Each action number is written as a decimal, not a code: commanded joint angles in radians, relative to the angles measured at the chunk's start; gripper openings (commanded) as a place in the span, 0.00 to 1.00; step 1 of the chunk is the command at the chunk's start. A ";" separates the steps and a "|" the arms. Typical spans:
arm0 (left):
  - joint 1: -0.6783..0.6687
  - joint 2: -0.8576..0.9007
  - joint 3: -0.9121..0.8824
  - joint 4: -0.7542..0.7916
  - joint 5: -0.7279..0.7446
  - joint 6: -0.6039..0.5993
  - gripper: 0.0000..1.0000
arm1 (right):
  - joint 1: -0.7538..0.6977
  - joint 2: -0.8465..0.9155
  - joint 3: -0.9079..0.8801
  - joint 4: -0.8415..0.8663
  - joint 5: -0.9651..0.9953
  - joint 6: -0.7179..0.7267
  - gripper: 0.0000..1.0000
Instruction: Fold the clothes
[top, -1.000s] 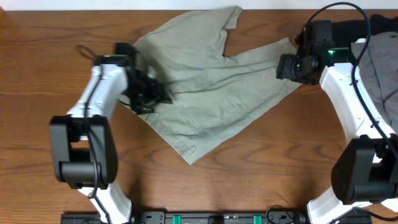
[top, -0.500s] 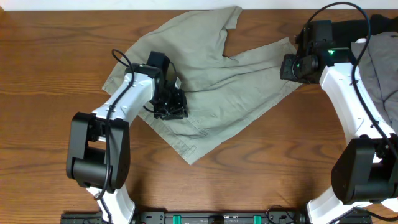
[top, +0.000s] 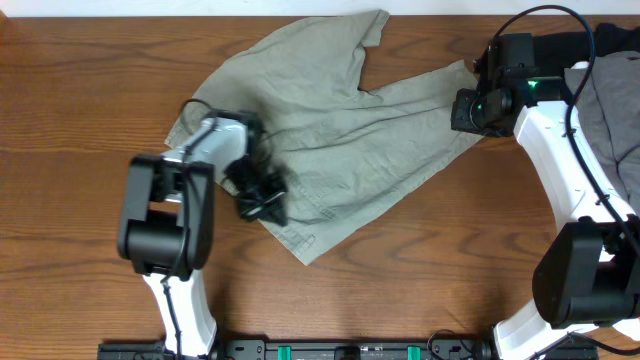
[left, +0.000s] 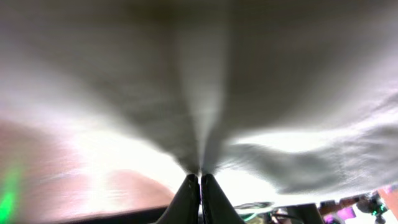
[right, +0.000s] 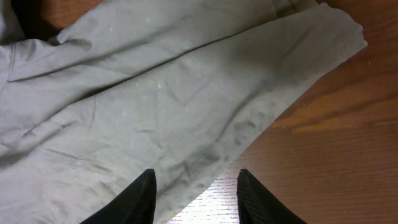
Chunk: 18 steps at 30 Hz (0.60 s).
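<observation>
Shorts (top: 340, 150) are lying spread on the table (top: 80, 100), centre toward 12 o'clock. Left gripper (top: 262, 198) is clenching a pinch of cloth at their 8 o'clock edge, tenting it. Right gripper (right: 196, 193) is hovering, jaws apart, over the leg hem at 3 o'clock, pinching nothing. Cloth is looking light, limp and crease-prone; I'd be gripping hems and waistband corners.

Shorts (top: 340, 130): pale khaki-green, plain, with no print. Table (top: 80, 90): reddish-brown wood with darker streaked grain. Left arm (top: 200, 145) and right arm (top: 560, 140): white shells with black joints; a green light (top: 533, 84) glows on the right arm. Garment (top: 615, 110) at right edge: plain mid grey
</observation>
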 joint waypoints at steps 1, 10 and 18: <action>0.098 -0.002 -0.005 -0.052 -0.148 0.069 0.06 | -0.004 0.001 -0.002 -0.001 -0.004 0.002 0.42; 0.252 -0.011 -0.005 0.013 -0.073 0.147 0.06 | -0.027 0.027 -0.003 0.044 0.046 0.004 0.33; 0.229 -0.121 -0.002 0.060 -0.037 0.196 0.08 | -0.137 0.132 -0.003 0.200 0.027 0.026 0.01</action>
